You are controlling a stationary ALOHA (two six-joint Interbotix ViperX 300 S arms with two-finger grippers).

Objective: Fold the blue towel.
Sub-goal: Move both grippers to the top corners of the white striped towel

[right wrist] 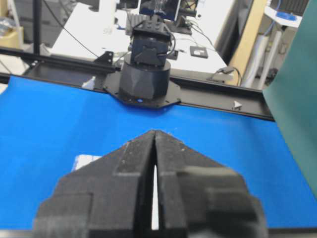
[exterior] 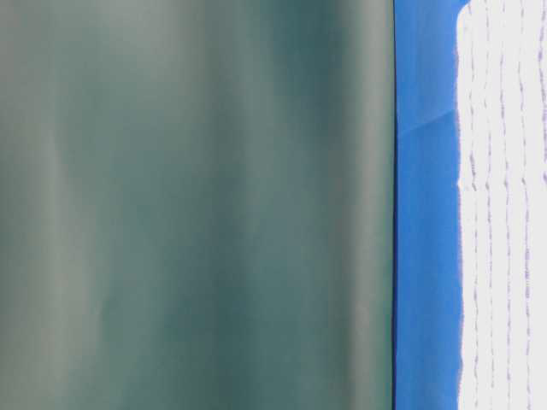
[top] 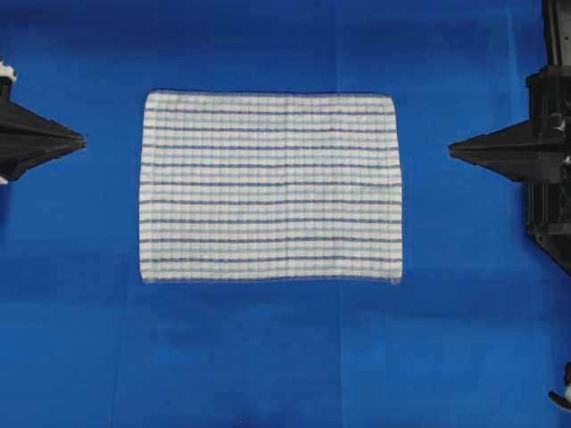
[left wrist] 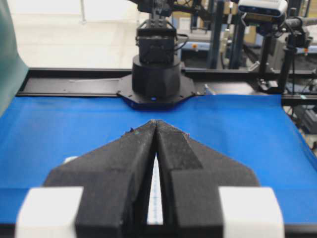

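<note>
Overhead view alone shows whole blue-striped white towel [top: 270, 187]: flat, unfolded, frame centre on blue table cover [top: 268, 357]. Wrist views show sliver only. My left gripper [top: 83, 139], right gripper [top: 451, 150]: jaws together, holding nothing.

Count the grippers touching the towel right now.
0. The left gripper sits shut off the blue-striped white towel's left edge, the right gripper shut off its right edge, both apart from it. None look hidden.
</note>
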